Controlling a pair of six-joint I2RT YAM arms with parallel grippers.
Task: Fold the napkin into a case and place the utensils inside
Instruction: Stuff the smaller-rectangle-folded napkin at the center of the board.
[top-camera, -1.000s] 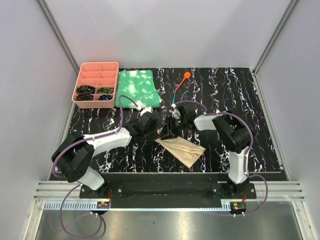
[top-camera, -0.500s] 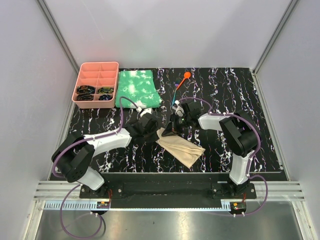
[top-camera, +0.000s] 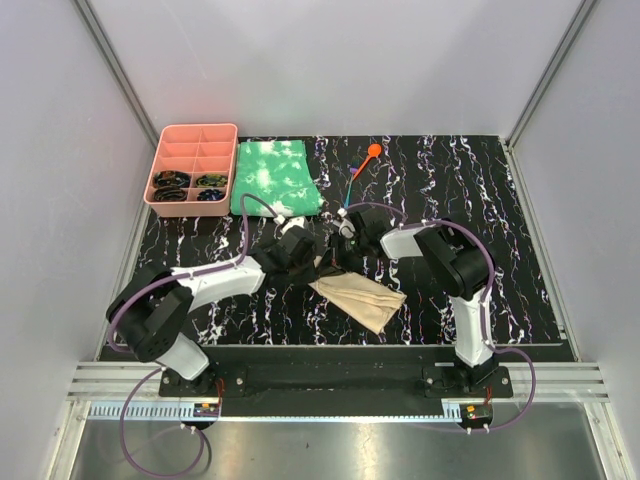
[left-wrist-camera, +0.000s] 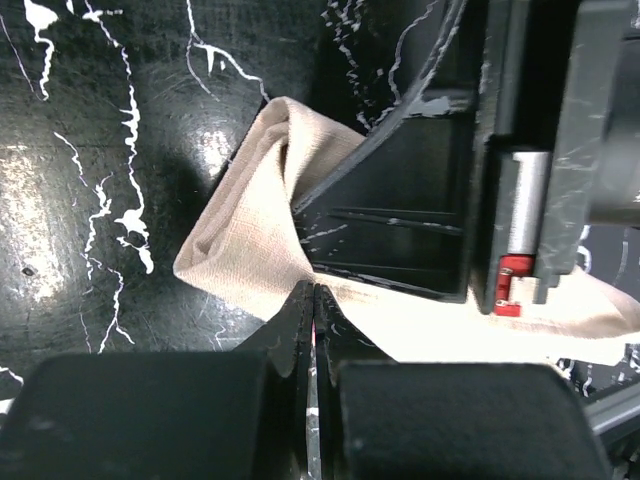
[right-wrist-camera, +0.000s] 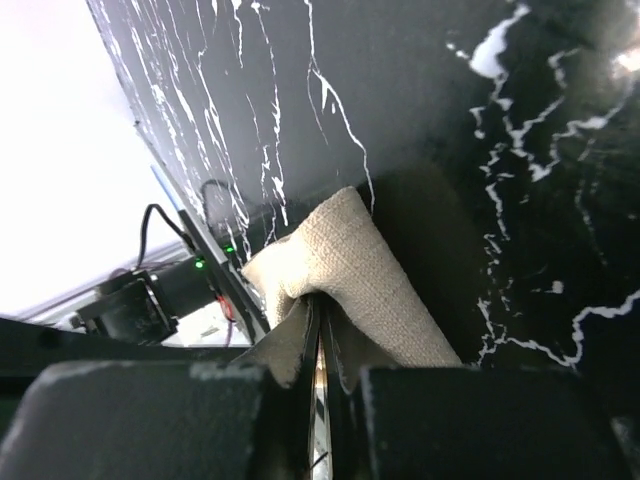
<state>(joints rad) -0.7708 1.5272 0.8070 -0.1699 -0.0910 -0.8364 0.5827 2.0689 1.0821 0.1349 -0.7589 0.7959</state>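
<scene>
The tan napkin (top-camera: 362, 297) lies folded on the black marbled table between the arms, its far left corner raised. My right gripper (top-camera: 337, 258) is shut on that corner; in the right wrist view the napkin (right-wrist-camera: 365, 260) bulges over the closed right gripper (right-wrist-camera: 322, 300). My left gripper (top-camera: 318, 263) is shut, and the left wrist view shows the left gripper (left-wrist-camera: 314, 292) resting at the edge of the napkin (left-wrist-camera: 250, 230), with nothing visibly between its jaws. The orange spoon (top-camera: 373, 152) and the slim blue utensil (top-camera: 352, 187) lie on the table behind the grippers.
A pink compartment tray (top-camera: 198, 127) holding dark items stands at the back left. A green-and-white mottled cloth (top-camera: 275, 175) lies beside it. Grey enclosure walls rise on both sides and at the back.
The right gripper has closed on the napkin's raised corner and shifted slightly left. The left arm has stayed where it was, still shut.
</scene>
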